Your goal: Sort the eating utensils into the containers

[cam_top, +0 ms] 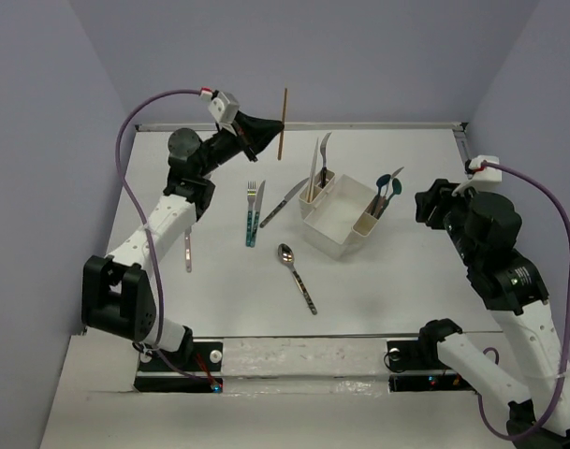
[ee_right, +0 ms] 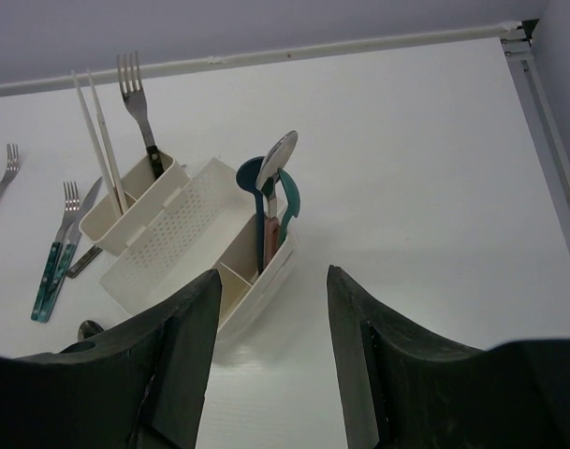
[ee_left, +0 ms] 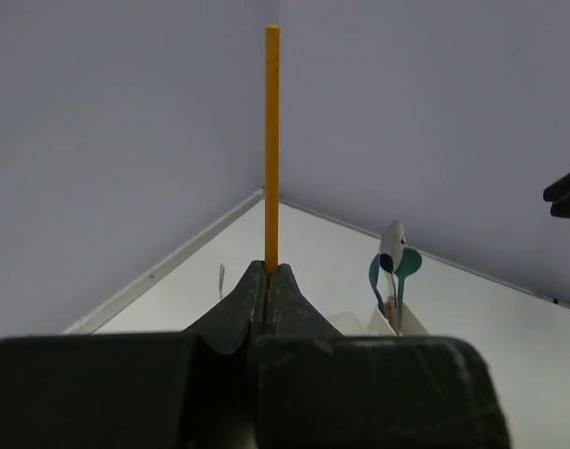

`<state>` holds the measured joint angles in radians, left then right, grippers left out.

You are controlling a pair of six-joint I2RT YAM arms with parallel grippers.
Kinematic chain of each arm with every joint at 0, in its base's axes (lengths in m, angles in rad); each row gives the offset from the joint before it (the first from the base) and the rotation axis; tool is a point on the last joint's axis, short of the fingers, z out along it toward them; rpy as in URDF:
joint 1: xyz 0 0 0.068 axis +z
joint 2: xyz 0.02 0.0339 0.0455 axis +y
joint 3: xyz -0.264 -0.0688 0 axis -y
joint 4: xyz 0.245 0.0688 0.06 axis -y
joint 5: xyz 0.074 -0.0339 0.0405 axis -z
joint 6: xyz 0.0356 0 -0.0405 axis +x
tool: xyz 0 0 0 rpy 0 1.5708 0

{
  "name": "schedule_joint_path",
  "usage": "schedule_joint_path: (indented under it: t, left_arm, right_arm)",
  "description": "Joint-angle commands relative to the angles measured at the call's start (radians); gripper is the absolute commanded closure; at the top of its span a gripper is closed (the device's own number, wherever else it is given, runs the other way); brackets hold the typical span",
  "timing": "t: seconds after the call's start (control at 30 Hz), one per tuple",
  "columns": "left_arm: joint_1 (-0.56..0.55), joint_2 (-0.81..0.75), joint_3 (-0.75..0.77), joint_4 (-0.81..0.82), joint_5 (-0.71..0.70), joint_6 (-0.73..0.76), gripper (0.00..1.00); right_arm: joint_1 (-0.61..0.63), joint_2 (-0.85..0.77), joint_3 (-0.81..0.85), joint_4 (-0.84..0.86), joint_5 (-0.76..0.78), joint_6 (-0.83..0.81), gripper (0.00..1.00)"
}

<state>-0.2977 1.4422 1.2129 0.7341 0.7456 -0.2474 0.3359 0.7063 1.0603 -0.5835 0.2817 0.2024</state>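
My left gripper [cam_top: 269, 132] is raised at the back left and shut on a thin orange chopstick [cam_top: 284, 122], which stands upright from the fingertips [ee_left: 271, 140]. The white caddy [cam_top: 333, 241] sits mid-table. Its far end slot holds white chopsticks [ee_right: 97, 131] and a fork [ee_right: 139, 103]. Its near end slot holds teal, blue and metal spoons [ee_right: 275, 187]. On the table lie a teal-handled fork [cam_top: 251, 217], two knives [cam_top: 259, 206] [cam_top: 283, 204], a metal spoon [cam_top: 297, 277] and a pink-handled fork [cam_top: 187, 251]. My right gripper [ee_right: 270, 281] is open and empty to the right of the caddy.
Walls close the table at the back and on both sides, with a raised rail [cam_top: 378, 124] along the back edge. The caddy's wide perforated middle compartment [ee_right: 172, 234] holds nothing. Both arm bases stand at the near edge.
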Motion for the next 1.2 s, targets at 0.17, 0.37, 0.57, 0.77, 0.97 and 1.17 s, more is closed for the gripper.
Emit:
schedule_joint_path:
  t: [0.17, 0.37, 0.57, 0.77, 0.97, 1.17]
  left_arm:
    - [-0.155, 0.107, -0.274, 0.66, -0.043, -0.041, 1.0]
    - [-0.155, 0.196, -0.248, 0.769, -0.028, -0.052, 1.0]
    - [-0.136, 0.303, -0.21, 0.858, 0.001, -0.024, 1.0]
    - [-0.133, 0.406, -0.127, 0.876, 0.024, -0.069, 1.0]
    - [-0.139, 0.463, -0.171, 0.907, 0.031, -0.07, 1.0]
    - [-0.136, 0.475, -0.237, 0.938, 0.046, -0.062, 0.94]
  right_arm:
    - [0.009, 0.013, 0.096, -0.05, 0.028, 0.002, 0.45]
    - [0.009, 0.021, 0.159, -0.11, 0.048, 0.023, 0.45]
    - [0.009, -0.01, 0.185, -0.171, 0.08, 0.041, 0.46]
    - [0.009, -0.04, 0.191, -0.236, 0.134, 0.054, 0.46]
    - [0.009, -0.06, 0.17, -0.262, 0.16, 0.063, 0.45]
    - [0.009, -0.059, 0.152, -0.259, 0.182, 0.046, 0.45]
